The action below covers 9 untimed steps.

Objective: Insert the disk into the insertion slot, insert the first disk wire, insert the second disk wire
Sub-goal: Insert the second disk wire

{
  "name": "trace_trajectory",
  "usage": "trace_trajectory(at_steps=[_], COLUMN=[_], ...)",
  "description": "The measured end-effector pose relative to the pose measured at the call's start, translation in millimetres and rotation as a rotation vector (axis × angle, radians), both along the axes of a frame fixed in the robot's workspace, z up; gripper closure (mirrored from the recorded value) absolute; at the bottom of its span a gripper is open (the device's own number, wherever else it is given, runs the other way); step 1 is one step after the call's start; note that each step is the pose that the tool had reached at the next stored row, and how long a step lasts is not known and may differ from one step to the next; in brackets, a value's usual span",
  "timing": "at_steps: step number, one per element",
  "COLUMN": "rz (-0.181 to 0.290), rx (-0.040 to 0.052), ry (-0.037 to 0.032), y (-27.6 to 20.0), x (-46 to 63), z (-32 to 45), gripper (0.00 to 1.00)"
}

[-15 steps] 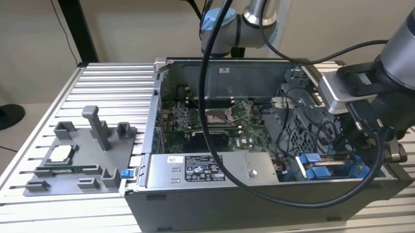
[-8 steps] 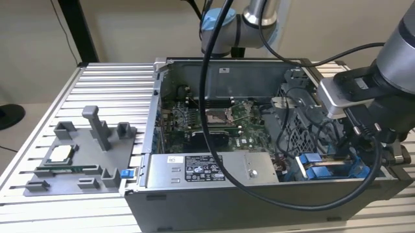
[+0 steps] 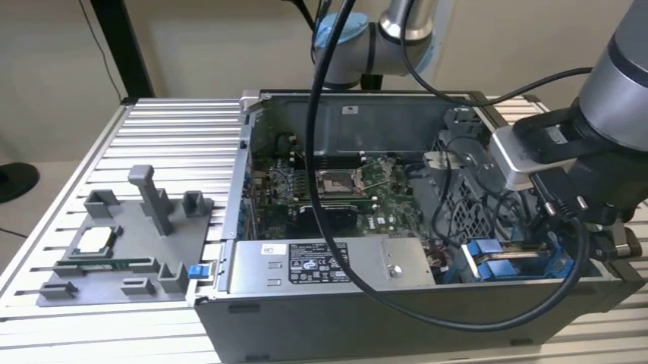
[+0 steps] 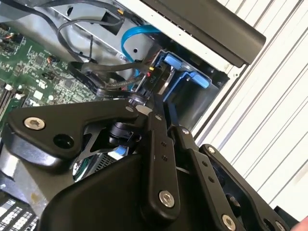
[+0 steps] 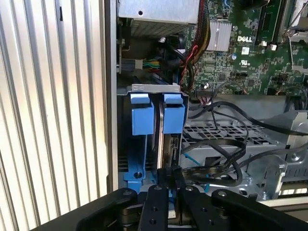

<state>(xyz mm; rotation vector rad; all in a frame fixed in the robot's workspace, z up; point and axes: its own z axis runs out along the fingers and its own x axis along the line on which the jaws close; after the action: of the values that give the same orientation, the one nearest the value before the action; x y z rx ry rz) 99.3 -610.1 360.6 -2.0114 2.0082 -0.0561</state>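
— Disk [image 5: 162,144] position? 
— Standing on edge in its blue carrier inside the insertion slot [image 5: 144,166], lower centre of the first wrist view; in the exterior view the blue tabs sit at the lower right of the computer case [image 3: 405,318].
— Hand [image 5: 169,174]?
— Right at the disk's end, fingers [image 4: 161,159] drawn close together on a dark connector [image 5: 172,153] beside black cables [image 5: 219,161].
— Around it?
— Motherboard [image 3: 339,193], and the ribbed tabletop [image 3: 162,136].
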Motion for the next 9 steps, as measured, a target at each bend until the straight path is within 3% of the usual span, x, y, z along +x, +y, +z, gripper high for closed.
trace_trajectory(at_steps=[2,4,9], rz=[0.0,0.0,0.0], rx=[-0.0004,-0.0032,-0.0127], ry=[-0.003,-0.0105,-0.0143], y=[0.8,3.6,8.4], x=[-1.6,-2.3,-4.1], z=[-0.2,-0.9,-2.4], gripper=[1.0,1.0,1.0])
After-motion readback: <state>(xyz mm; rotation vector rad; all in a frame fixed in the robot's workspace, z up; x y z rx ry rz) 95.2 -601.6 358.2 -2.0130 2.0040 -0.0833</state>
